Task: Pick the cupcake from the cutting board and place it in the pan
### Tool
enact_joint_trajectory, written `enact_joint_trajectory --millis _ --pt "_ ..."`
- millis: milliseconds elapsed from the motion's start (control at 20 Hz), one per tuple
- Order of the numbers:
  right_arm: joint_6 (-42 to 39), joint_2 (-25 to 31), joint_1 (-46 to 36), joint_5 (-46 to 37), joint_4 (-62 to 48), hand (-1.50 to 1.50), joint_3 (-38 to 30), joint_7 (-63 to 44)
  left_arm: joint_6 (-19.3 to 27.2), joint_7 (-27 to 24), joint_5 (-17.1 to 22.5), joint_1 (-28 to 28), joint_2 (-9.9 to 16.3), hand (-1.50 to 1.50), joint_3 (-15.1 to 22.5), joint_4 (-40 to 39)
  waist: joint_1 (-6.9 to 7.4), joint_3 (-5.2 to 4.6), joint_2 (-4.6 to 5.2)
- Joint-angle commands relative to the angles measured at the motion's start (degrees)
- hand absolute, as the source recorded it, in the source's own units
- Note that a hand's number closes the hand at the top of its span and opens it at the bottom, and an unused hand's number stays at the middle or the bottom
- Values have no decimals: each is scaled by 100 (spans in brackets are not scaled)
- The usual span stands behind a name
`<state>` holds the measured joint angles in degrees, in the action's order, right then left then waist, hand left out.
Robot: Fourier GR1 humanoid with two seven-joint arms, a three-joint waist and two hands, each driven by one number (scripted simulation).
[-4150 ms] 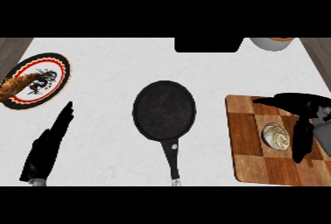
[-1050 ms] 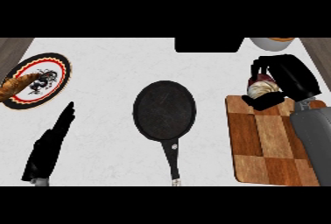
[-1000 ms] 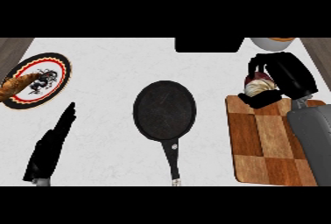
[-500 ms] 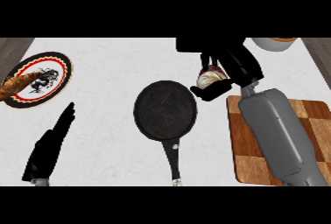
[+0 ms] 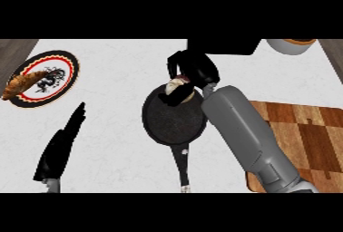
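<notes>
The left hand [image 5: 60, 147] rests open on the table [image 5: 114, 136] at 8 o'clock, clear of the work, fingers straight. At centre, the right hand [image 5: 193, 72] is curled around the cupcake [image 5: 178, 85], holding it over the 12 o'clock rim of the pan [image 5: 173, 120]. The cutting board [image 5: 308, 136] at 4 o'clock is vacated: pick complete, lowering and release outstanding.

White marbled counter [image 5: 120, 59]. Black pan [image 5: 173, 120]. Brown wood-plank cutting board [image 5: 308, 136] at right edge. Plate [image 5: 43, 79] near left edge: red-black-cream rings, dark print, golden-brown croissant [image 5: 23, 84]. Cream-and-brown cupcake [image 5: 179, 88]. Black hands, grey forearm [image 5: 248, 136].
</notes>
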<state>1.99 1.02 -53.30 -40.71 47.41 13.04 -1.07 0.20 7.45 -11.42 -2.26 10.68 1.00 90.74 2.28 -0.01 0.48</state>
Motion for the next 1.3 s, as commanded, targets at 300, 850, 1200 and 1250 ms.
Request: enact_joint_trajectory --millis 300,850,1200,1250 --pt "201 -101 -399 935 -1790 150 1425 163 -185 -41 -36 361 9 0 110 -136 409 0 113" --pt "529 -102 -165 3471 -1743 -150 708 438 -174 95 -139 532 -108 0 272 -95 536 16 144" --pt "1798 -102 -165 4517 -1784 -150 409 956 -214 142 -42 409 -29 0 128 16 410 12 102" --pt "1836 -102 -295 4686 -1746 -150 335 879 -114 137 -108 480 -112 0 143 -117 293 8 77"
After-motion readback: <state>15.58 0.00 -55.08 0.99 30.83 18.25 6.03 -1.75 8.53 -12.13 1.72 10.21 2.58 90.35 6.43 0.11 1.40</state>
